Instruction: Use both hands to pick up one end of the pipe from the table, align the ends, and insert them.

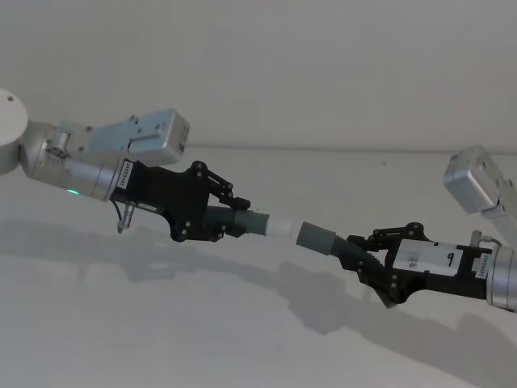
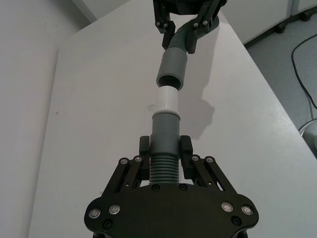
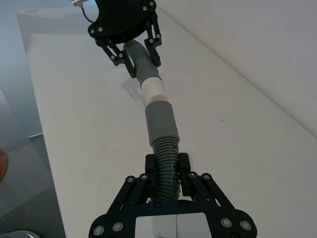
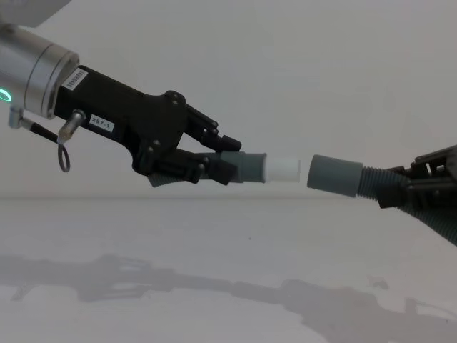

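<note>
- The black, multi-part left end effector (image 1: 233,212) sits on a silver cylindrical arm (image 1: 85,174) with a green ring light (image 1: 73,192). It extends from the left, raised above the plain white matte tabletop (image 1: 161,331).
- Its slim fingers (image 2: 144,148) are narrowed onto a short, dark grey corrugated hose piece (image 2: 164,171). They clamp it where the ribs meet its smooth lighter grey cuff (image 2: 166,130). A narrower white plug tip (image 2: 167,99) sticks out beyond that cuff, pointing toward the other arm.
- The black right end effector (image 1: 365,252), with a white label (image 1: 428,259) behind it, extends from the right. It sits slightly lower in the head view and is also off the tabletop.
- Its fingers (image 3: 151,166) are closed on the ribbed part of a second dark grey corrugated hose piece (image 3: 167,161). That piece's wider, plain grey cylindrical cuff (image 3: 161,121) projects forward, its open mouth facing the white plug tip.
- Both pieces hang in the air between the two end effectors, with shadows (image 4: 214,289) on the tabletop beneath.
- The white plug tip and the cylindrical cuff lie nearly on one line. In the head and chest views a small gap separates them, so the tip is just beside the mouth, not inside it.
</note>
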### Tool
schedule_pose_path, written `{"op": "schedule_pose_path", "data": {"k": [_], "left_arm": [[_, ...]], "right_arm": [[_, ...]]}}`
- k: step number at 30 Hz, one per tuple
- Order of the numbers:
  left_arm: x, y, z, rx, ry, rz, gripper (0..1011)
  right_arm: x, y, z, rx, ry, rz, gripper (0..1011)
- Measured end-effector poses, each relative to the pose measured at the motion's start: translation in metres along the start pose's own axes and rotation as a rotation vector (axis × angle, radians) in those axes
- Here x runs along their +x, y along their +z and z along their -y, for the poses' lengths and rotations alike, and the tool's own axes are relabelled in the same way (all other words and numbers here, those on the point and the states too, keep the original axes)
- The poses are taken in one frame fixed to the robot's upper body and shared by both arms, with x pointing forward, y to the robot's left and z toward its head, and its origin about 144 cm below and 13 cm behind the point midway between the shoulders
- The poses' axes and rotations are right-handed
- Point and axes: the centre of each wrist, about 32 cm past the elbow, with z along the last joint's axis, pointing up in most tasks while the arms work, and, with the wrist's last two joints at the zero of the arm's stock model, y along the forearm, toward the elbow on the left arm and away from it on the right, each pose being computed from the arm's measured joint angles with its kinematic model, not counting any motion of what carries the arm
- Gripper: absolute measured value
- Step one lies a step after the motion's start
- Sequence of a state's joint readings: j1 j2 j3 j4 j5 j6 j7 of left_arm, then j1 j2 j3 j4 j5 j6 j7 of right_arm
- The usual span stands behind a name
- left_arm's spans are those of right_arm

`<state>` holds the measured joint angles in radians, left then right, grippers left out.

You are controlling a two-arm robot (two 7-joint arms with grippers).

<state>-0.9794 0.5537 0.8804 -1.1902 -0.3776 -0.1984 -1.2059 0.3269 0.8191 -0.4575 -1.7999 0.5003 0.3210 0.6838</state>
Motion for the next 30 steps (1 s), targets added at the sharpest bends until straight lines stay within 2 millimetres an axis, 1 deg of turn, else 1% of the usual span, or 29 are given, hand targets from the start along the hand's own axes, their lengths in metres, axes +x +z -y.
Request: {"op": "schedule_pose_path", "data": {"k": [30], "left_arm": [[-0.0043,0.0011,0.0010,-0.012,0.018,-0.002,347]], "right_arm": [[-0.0048,0.0006,-0.0059,0.026,0.041,-0.009,274]]}}
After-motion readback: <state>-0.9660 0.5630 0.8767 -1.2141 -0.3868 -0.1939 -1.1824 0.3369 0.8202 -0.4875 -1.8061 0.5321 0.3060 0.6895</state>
